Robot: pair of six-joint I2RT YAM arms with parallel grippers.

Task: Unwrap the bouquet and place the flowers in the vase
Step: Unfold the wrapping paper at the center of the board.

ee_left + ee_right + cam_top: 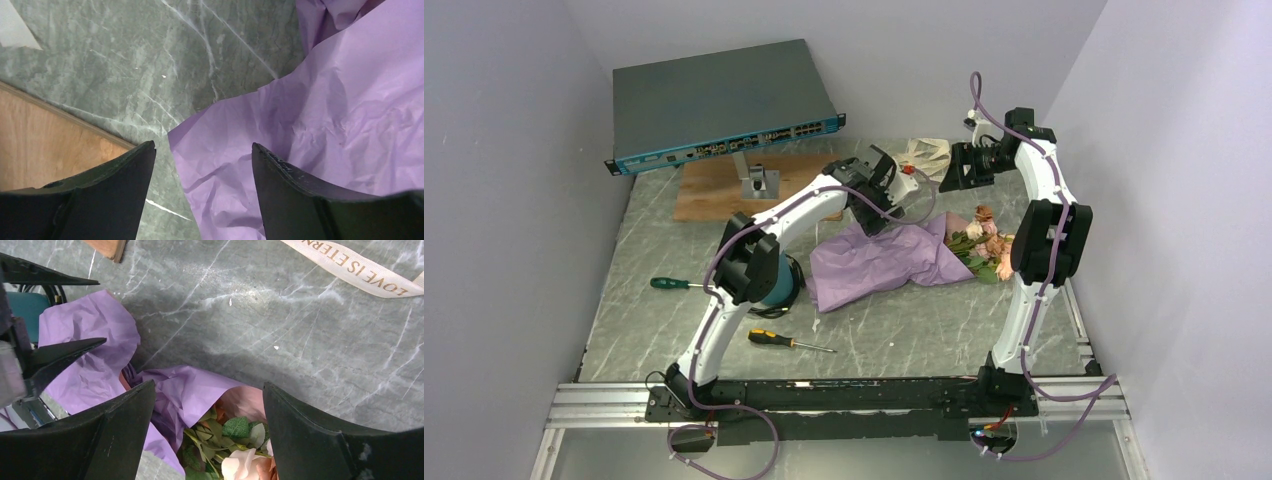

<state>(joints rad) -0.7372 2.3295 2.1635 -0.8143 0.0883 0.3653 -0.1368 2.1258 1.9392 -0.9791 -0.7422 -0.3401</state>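
The bouquet lies on its side mid-table, its purple paper [879, 265] loosened and spread to the left, with no ribbon round it. The flowers [984, 245], pink and peach roses with green leaves, stick out of its right end. My left gripper [871, 222] hangs open over the paper's far edge [325, 115], with nothing between its fingers [202, 150]. My right gripper [949, 178] is open in the air above the flowers [235, 440], holding nothing [207, 387]. The teal vase [779, 285] stands behind the left arm's elbow, also seen in the right wrist view [25, 307].
A cream printed ribbon [360, 270] lies loose at the back [929, 155]. A wooden board [724, 185] and a tilted network switch [719, 105] are at the back left. A green-handled screwdriver [674, 284] and a yellow-and-black one [789, 341] lie front left.
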